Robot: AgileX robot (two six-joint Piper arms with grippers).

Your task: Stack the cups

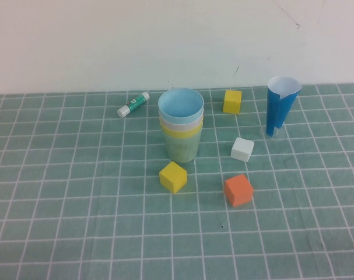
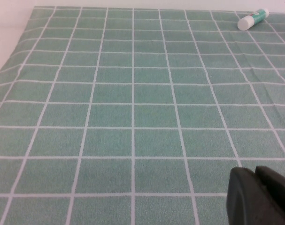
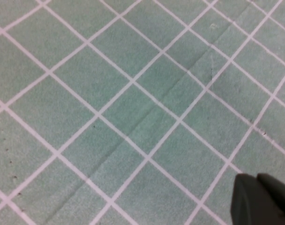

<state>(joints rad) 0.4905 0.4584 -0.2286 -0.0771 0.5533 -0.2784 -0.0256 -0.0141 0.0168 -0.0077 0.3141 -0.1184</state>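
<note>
The cups [image 1: 181,125] stand nested in one upright stack at the middle of the green checked mat. The light blue one [image 1: 181,105] is on top, with a white band [image 1: 181,123] and a yellow band [image 1: 181,133] below it, and the pale green one [image 1: 181,149] at the bottom. Neither arm shows in the high view. My left gripper [image 2: 254,171] is shut and holds nothing, low over bare mat away from the stack. My right gripper [image 3: 256,178] is shut as well, also over bare mat, with no cup in its view.
A glue stick [image 1: 133,104] lies behind the stack to the left, also visible in the left wrist view [image 2: 252,18]. Around the stack are two yellow cubes [image 1: 232,101] [image 1: 173,176], a white cube [image 1: 242,149] and an orange cube [image 1: 238,190]. A dark-blue paper cone cup [image 1: 280,105] stands at the back right.
</note>
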